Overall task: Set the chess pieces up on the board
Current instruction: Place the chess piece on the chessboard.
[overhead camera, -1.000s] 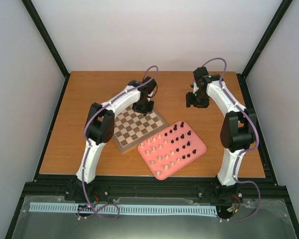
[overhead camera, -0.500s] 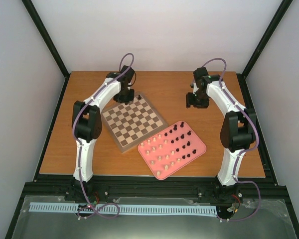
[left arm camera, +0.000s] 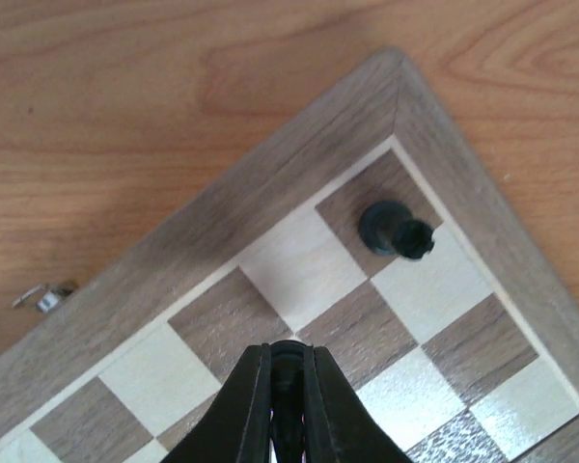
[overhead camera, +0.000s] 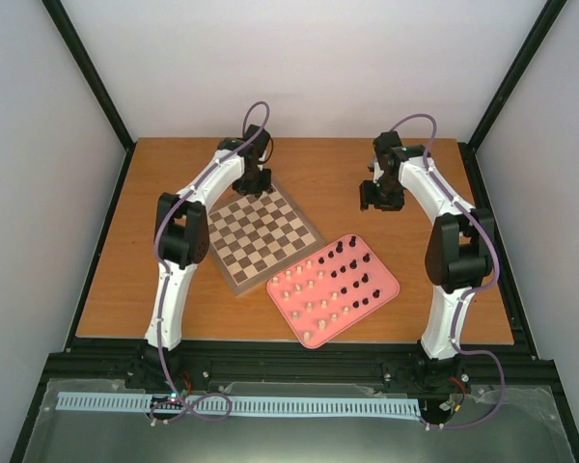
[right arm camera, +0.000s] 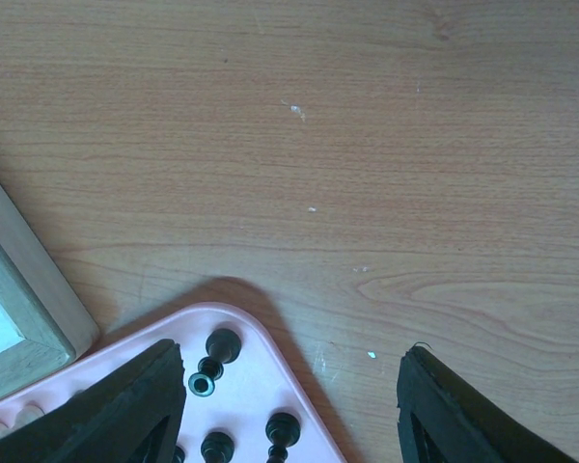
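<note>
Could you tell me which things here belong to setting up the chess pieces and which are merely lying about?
Job: board; dark piece on its corner square; chess pieces in pink tray.
Lying about: small metal bit beside board; white slotted strip.

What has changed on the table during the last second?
The left gripper, shut, swung from the board's far corner out to the left, then partly back. A dark piece still stands on the corner square. The right gripper, the pink tray and its pieces stayed.
</note>
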Available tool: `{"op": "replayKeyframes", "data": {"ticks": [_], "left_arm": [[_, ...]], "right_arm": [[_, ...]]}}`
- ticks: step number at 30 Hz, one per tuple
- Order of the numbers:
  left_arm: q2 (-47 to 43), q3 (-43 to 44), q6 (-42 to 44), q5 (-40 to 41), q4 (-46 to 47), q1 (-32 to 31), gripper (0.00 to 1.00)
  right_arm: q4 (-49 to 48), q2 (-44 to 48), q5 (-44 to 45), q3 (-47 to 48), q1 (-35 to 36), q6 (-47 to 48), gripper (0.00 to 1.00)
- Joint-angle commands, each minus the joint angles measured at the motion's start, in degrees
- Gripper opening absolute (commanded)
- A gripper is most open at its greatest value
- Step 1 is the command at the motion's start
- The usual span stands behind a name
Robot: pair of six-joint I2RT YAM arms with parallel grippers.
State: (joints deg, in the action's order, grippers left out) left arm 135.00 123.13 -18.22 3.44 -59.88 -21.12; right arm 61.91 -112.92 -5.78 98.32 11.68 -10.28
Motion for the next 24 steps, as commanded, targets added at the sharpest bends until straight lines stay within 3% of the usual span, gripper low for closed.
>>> {"op": "replayKeyframes", "data": {"ticks": [1,24], "left_arm": [[2.01,4.77,-0.37,0.45,1.26,-0.01,0.08],[8.56,11.87,-0.66,-0.01,0.82,0.01,0.11]], "right_arm": [[0.61,-1.54,0.42,1.96,-0.34,0.53,0.61],[1.06,-2.89,0.54,2.39,-0.36,0.70,0.61]]}}
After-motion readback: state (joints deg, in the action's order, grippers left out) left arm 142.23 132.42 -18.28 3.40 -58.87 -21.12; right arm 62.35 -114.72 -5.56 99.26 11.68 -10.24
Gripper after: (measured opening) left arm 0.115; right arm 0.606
